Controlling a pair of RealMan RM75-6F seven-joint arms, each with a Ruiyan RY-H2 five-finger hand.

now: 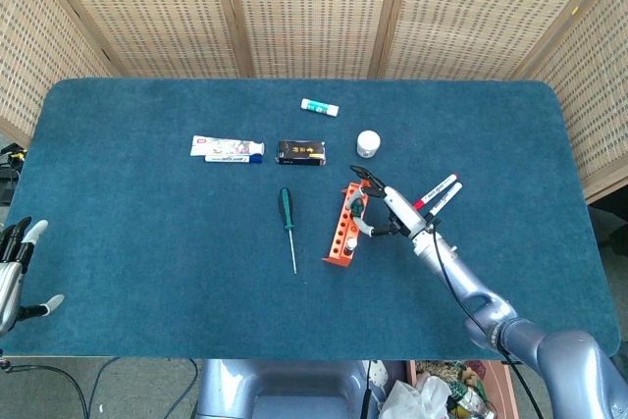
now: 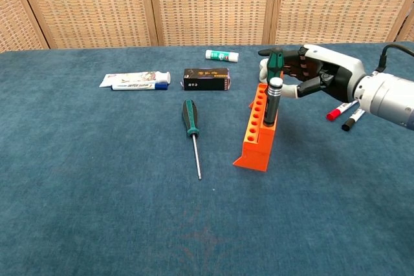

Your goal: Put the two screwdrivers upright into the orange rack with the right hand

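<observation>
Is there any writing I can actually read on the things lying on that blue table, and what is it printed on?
No text can be read in either view.
Toothpaste tube: coloured print, too blurred to read.
Black box: a gold label, too small to read.
Glue stick: white and green, no legible lettering.
Two markers: no readable marking.
Orange rack and the screwdrivers: no writing visible.

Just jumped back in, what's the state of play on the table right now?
The right hand is at the orange rack, fingers around a green-handled screwdriver standing upright in it. The second screwdriver lies flat on the blue table, untouched. The left hand sits idle at the table's edge.
</observation>
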